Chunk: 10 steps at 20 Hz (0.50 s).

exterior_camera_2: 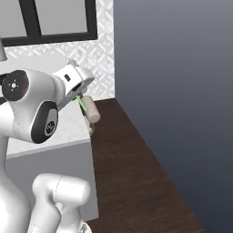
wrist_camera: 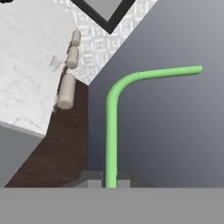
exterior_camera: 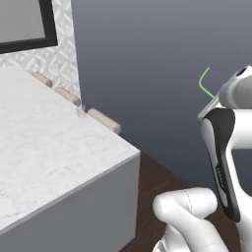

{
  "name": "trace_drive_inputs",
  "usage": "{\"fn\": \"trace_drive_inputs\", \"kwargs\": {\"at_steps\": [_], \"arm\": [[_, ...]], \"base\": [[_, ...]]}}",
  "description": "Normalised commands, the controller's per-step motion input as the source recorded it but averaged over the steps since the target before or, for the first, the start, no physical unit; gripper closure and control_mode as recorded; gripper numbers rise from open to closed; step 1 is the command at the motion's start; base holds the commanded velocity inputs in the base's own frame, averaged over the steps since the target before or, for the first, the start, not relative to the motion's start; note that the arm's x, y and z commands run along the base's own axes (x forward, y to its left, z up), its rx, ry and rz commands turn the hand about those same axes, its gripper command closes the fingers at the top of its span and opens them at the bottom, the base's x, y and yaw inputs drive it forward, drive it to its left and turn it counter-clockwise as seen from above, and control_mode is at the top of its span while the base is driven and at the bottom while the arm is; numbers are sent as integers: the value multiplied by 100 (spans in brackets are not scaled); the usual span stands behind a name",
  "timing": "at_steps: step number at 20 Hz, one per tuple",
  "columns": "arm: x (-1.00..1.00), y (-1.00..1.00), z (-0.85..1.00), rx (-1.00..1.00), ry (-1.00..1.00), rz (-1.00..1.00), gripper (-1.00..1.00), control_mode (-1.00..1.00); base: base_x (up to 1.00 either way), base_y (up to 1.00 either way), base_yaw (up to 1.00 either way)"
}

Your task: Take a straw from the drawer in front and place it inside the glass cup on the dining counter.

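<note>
Gripper (wrist_camera: 110, 183) pinched shut on straw (wrist_camera: 112, 131) near its straight end. Feather-light, bendy, slippery; glass cup (wrist_camera: 55, 62) fragile, far across tabletop (wrist_camera: 26, 65).

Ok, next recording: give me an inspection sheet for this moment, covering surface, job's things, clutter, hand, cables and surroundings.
Surface: dining counter, white marble top on a grey base, mostly bare.
Job's things: straw, green with a bent top, held in the hand off the counter; glass cup, clear, standing near the counter's far edge.
Clutter: three beige cylinders in a row along the counter's far edge, beside the cup.
Hand: hand shut on the straw's lower end, in the air beyond the counter's corner.
Cables: nothing seen.
Surroundings: dark wood floor, plain grey wall, patterned tile wall with a black-framed window.
</note>
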Motion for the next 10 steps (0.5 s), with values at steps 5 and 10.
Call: {"fn": "trace_drive_inputs", "kwargs": {"at_steps": [5,10], "arm": [[0,0,0,0,0,0,100,100],[0,0,0,0,0,0,100,100]], "base": [[71,-74,29],[73,-74,32]]}}
